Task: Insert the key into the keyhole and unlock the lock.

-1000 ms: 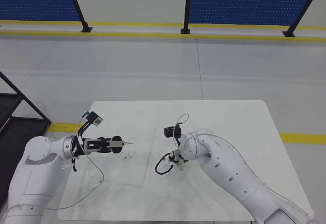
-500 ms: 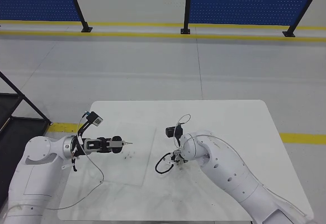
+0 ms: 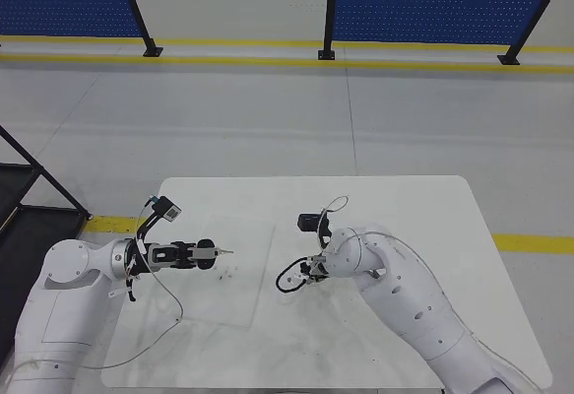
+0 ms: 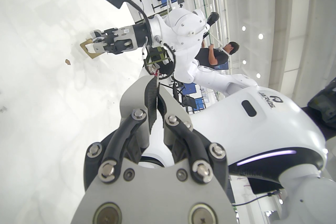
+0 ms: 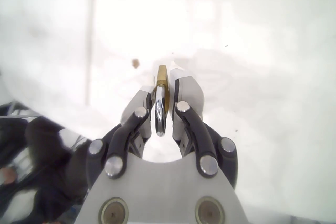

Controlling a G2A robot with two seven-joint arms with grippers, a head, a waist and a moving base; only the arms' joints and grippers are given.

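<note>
My right gripper (image 5: 162,83) is shut on a small brass padlock (image 5: 162,74), whose chrome shackle (image 5: 160,112) runs back between the fingers. In the left wrist view the same padlock (image 4: 88,49) hangs in the right gripper (image 4: 95,43) just above the white table. In the top view this gripper (image 3: 311,268) sits near the table's middle. My left gripper (image 3: 213,253) is off to the left, shut on the key (image 3: 226,253), whose thin tip points at the lock. In the left wrist view its fingers (image 4: 147,93) are shut on the key, whose dark part shows between them.
The white table (image 3: 414,207) has bare room on its right half. A black cable loop (image 3: 287,282) hangs beside the right gripper. A small brown speck (image 4: 67,61) lies between the grippers. A black rack (image 3: 1,217) stands off the table's left edge.
The right gripper with the padlock has shifted slightly right and toward the far side, its wrist turning. The left arm has stayed still.
</note>
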